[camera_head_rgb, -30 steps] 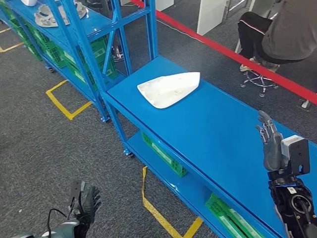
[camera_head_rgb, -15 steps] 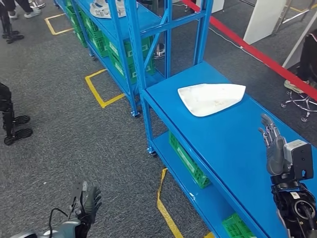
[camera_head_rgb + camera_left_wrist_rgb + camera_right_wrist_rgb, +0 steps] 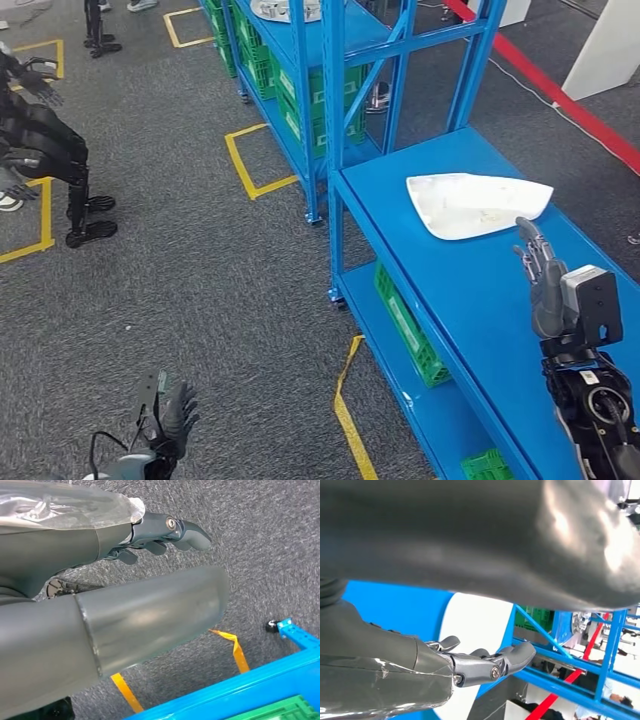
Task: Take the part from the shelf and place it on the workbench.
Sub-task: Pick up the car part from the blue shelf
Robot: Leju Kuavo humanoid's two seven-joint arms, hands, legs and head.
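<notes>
White part near workbench far edge; right hand wide, empty beside it: risk of nudging part off.

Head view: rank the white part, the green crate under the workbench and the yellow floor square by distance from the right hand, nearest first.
1. White part, on the workbench just beyond the right hand.
2. Green crate, lower shelf, to its left.
3. Yellow floor square, far left.

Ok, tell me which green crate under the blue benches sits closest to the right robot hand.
The crate at the picture's bottom edge, on the workbench's lower shelf, almost below the right robot hand. The other crates lie farther off, toward the shelf rack.
</notes>
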